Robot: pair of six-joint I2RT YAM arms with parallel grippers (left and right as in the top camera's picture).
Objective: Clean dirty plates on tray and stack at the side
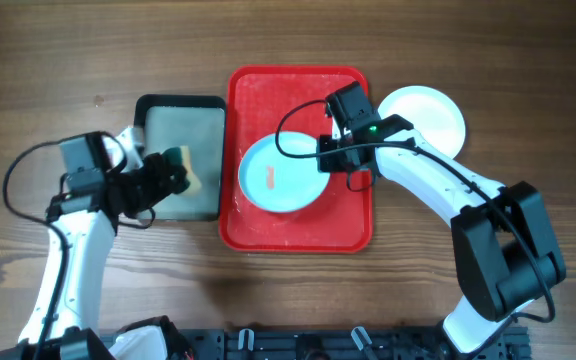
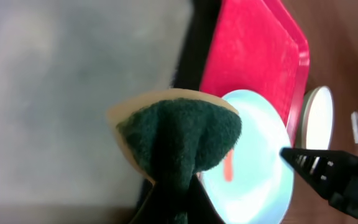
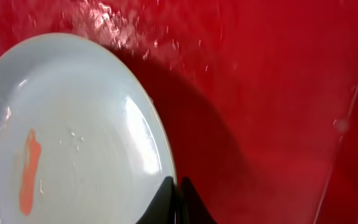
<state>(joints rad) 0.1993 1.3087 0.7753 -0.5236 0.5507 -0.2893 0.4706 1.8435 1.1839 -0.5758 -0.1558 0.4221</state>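
A light blue plate with a reddish smear lies on the red tray. My right gripper is shut on its right rim, one finger above and one below. A dark shadow lies on the tray beside that rim. A white plate rests on the table right of the tray. To the left, my left gripper is shut on a green and yellow sponge above the grey tray's right side. The blue plate shows beyond the sponge.
A dark grey tray with a pale wet-looking inside sits against the red tray's left edge. The right arm reaches over the red tray from the right. Bare wooden table surrounds both trays.
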